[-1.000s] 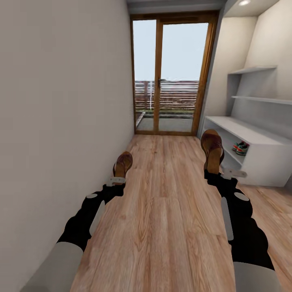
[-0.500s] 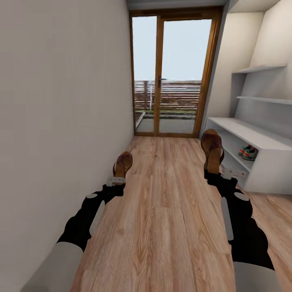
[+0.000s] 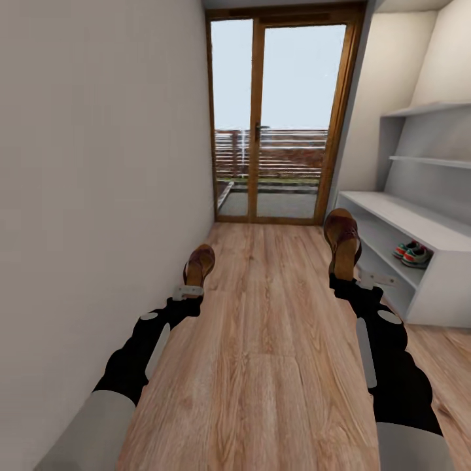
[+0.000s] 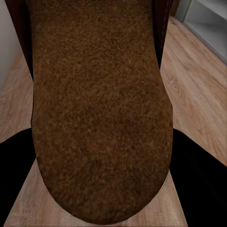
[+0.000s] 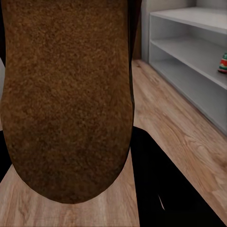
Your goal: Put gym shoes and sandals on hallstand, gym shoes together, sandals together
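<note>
My left gripper (image 3: pixel 191 285) is shut on a brown sandal (image 3: pixel 199 263) held above the corridor floor (image 3: pixel 268 327); its tan sole (image 4: pixel 101 109) faces the left wrist camera. A second brown sandal (image 3: pixel 343 241), sole (image 5: pixel 66 94) toward the right wrist camera, is held upright in my right gripper (image 3: pixel 345 281), which is shut on it. The pale grey hallstand (image 3: pixel 399 219) stands along the right wall. On its upper open shelf tier sit the two gym shoes (image 3: pixel 412 253) side by side, a teal and red edge of one gym shoe (image 5: pixel 222 64) also visible.
A plain white wall (image 3: pixel 98 196) runs close along my left. A wood-framed glass door (image 3: pixel 278 118) closes the corridor's far end, with a balcony railing beyond. Staggered wall shelves (image 3: pixel 425 108) hang above the bench top.
The whole view has shifted: the hallstand and gym shoes have slid rightward in the picture as the camera moved forward. Both arms hold the sandals in the same pose.
</note>
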Robot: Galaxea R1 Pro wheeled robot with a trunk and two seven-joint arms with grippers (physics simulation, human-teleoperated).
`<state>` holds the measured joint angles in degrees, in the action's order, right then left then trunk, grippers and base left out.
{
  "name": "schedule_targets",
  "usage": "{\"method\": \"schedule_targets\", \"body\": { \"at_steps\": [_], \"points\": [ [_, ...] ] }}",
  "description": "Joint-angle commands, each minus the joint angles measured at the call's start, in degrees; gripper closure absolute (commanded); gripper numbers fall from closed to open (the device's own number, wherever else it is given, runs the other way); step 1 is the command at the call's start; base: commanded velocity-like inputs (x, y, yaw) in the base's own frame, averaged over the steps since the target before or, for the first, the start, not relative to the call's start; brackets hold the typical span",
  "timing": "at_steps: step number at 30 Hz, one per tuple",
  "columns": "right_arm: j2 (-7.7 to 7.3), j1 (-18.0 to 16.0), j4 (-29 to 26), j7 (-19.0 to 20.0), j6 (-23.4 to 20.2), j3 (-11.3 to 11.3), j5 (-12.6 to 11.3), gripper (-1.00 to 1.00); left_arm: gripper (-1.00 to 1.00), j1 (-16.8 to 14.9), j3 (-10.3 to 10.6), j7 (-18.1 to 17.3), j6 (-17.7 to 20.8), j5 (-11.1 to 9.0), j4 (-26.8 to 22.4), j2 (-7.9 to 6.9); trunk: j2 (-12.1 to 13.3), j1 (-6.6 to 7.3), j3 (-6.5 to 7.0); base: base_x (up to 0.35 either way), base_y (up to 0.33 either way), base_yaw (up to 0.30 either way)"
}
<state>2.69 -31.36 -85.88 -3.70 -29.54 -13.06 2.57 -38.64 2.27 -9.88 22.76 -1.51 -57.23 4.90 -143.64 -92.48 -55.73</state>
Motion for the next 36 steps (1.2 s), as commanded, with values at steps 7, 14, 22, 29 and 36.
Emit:
{"method": "schedule_targets", "body": {
  "at_steps": [7, 14, 22, 29, 36],
  "points": [
    [0.04, -0.1, -0.1, -0.1, -0.3, 0.0, 0.1, 1.00, 1.00, 0.0, -0.1, -0.1, 0.4, -0.2, -0.1, 0.02, 0.0, -0.02, -0.06, 0.348, -0.130, 0.000],
    [0.04, -0.1, -0.1, -0.1, -0.3, 0.0, 0.1, 1.00, 1.00, 0.0, 0.0, -0.1, 0.4, -0.2, -0.1, 0.02, 0.0, -0.02, -0.06, 0.347, -0.139, 0.000],
    [0.04, 0.0, -0.1, -0.1, -0.3, 0.0, 0.1, 1.00, 1.00, 0.0, 0.0, -0.1, 0.4, -0.2, -0.1, 0.02, 0.0, -0.02, -0.06, 0.346, -0.143, 0.000],
    [0.04, -0.1, -0.1, -0.1, -0.3, 0.0, 0.1, 1.00, 1.00, 0.0, 0.0, -0.1, 0.4, -0.2, -0.1, 0.02, 0.0, -0.02, -0.06, 0.347, -0.086, 0.000],
    [0.04, 0.0, -0.1, -0.1, -0.3, 0.0, 0.1, 1.00, 1.00, 0.0, -0.1, -0.1, 0.4, -0.2, -0.1, 0.02, 0.0, -0.02, -0.06, 0.348, -0.004, 0.000]
  ]
}}
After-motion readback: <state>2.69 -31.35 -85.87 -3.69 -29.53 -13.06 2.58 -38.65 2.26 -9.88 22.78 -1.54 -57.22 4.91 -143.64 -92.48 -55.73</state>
